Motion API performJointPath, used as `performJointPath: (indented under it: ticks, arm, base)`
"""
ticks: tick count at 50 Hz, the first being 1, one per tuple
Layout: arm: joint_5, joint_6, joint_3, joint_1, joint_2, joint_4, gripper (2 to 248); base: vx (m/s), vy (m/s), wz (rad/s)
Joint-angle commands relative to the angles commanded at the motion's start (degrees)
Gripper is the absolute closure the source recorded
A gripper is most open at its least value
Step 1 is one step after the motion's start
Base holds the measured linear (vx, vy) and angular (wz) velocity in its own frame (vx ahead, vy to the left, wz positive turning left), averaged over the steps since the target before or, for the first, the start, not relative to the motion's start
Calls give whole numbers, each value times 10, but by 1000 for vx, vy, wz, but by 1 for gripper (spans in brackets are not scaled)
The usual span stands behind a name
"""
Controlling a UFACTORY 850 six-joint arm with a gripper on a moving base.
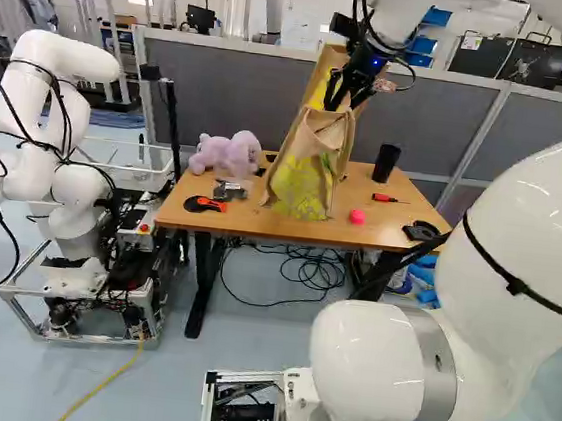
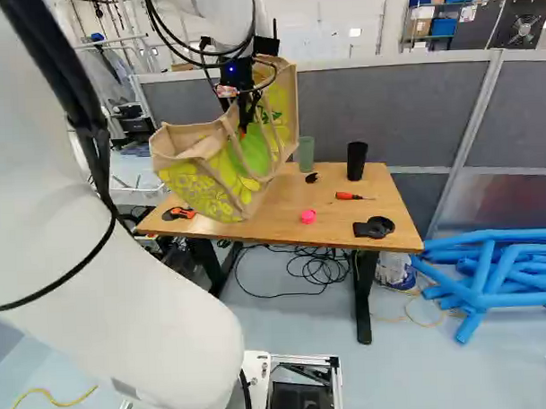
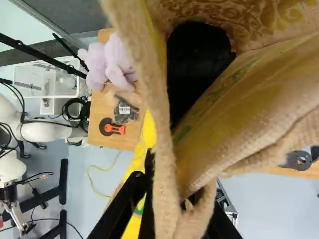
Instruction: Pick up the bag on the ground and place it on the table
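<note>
While the end effector [image 1: 341, 96] gripped the bag [image 1: 305, 181], only the right base view showed the green cup [image 2: 306, 153] on the counter [image 2: 335, 222].

Rough woven bag [image 2: 200, 176], wooden table [image 2: 272, 217]

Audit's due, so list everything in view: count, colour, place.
Table: one, wooden, ahead
Bag: one, tan and yellow-green, hanging from gripper
Stuffed toy: one, lilac, on table
Cups: two, black and green, table's far side
Screwdriver: one, red, on table
Round thing: one, pink, on table
Tool: one, orange-black, near toy
Packet: one, dark contents, by tool
Blue tubes: several, floor
Cables: several, black, under table
Partition: grey, behind table
Another robot: one, white, left base view's left
Arm: one, white
Gripper: one, black
</note>
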Motion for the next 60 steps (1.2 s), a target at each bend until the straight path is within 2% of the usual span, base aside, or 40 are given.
performJointPath:
  ticks: [24,46,60]
  arm:
    - [0,0,-8,-18,-47,0,229]
    - [0,0,-60,-13,-128,0,229]
    - [0,0,-94,-9,-160,0,229]
  base:
    - [0,0,0]
    - [0,0,0]
    - [0,0,0]
